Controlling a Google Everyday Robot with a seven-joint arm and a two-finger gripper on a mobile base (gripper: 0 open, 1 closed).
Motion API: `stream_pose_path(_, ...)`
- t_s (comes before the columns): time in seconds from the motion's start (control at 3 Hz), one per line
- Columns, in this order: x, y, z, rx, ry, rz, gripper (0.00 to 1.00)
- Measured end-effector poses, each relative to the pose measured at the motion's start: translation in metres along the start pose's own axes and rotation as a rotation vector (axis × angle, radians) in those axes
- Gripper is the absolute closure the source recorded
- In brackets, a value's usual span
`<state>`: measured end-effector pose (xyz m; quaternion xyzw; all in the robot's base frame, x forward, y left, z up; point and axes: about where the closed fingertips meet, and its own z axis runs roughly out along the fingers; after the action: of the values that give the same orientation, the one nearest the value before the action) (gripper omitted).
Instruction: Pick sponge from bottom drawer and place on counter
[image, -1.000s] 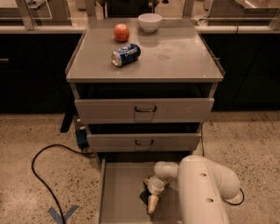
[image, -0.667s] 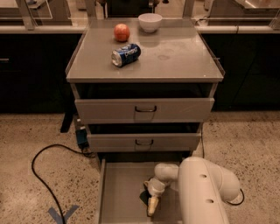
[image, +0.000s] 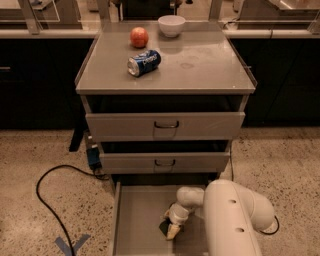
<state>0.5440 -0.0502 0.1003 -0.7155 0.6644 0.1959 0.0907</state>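
The bottom drawer (image: 135, 220) is pulled out at the foot of the cabinet, with a flat grey floor. The sponge (image: 163, 227) shows as a small dark pad on that floor, mostly covered by the gripper. My gripper (image: 172, 229) is down inside the drawer, right at the sponge and touching it, with the white arm (image: 230, 220) reaching in from the right. The counter (image: 200, 65) is the grey cabinet top above.
On the counter lie a blue soda can (image: 144, 62) on its side, a red apple (image: 139, 37) and a white bowl (image: 171, 25). Two grey drawers with dark handles (image: 166, 125) sit slightly open above. A black cable (image: 47, 200) runs over the floor at left.
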Motion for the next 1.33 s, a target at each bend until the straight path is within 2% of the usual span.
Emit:
stream_pose_path(0.67, -0.004, 0.003, -0.007, 0.01, -0.015, 0.016, 0.85)
stream_pose_path(1.0, -0.019, 0.007, -0.044, 0.068, -0.085, 0.032, 1.0)
stream_pose_path(1.33, -0.032, 0.02, -0.119, 0.169, -0.147, 0.066, 1.0)
